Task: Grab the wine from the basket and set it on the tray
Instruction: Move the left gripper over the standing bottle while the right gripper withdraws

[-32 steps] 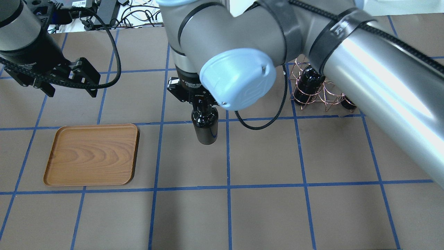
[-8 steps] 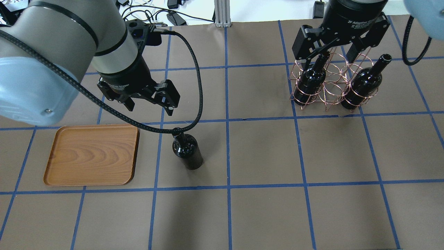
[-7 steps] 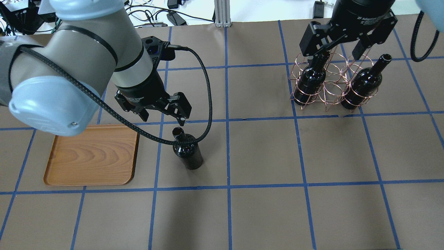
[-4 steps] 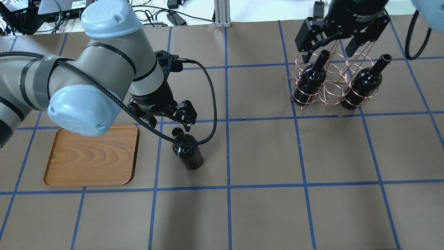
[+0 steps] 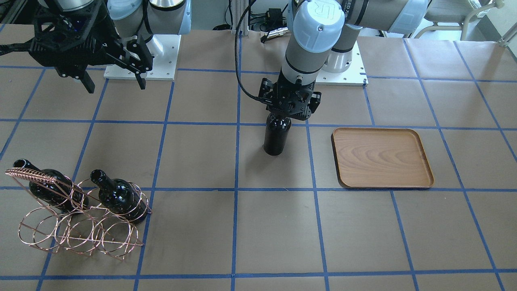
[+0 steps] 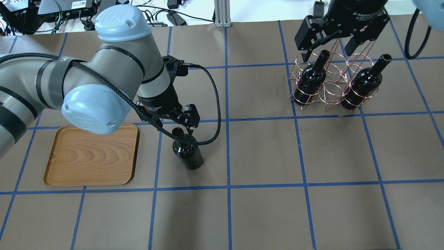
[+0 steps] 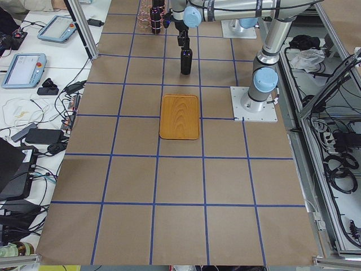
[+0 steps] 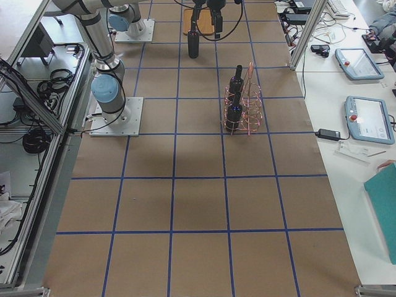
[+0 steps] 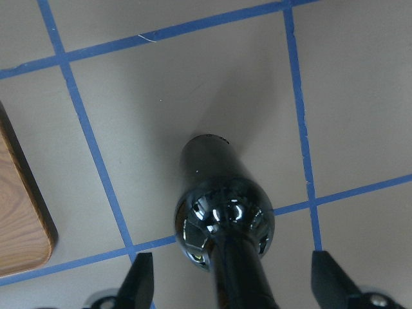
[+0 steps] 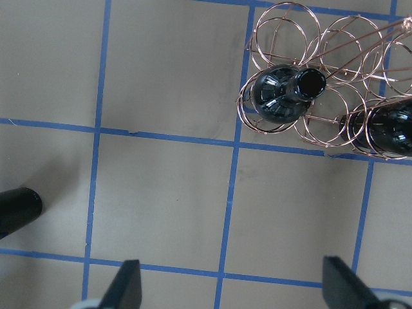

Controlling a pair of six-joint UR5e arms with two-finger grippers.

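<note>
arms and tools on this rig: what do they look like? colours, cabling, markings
The left arm and right arm are grey-silver tubes with light-blue joint caps. A black braided cable, held by black straps, runs along the left arm. The left tool and right tool are black and two-fingered; the right one's body carries white lettering.

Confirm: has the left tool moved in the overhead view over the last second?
Yes. Against the standing wine, which stayed put, the left tool came rightward and farther from the camera. It now sits open around the neck.
</note>
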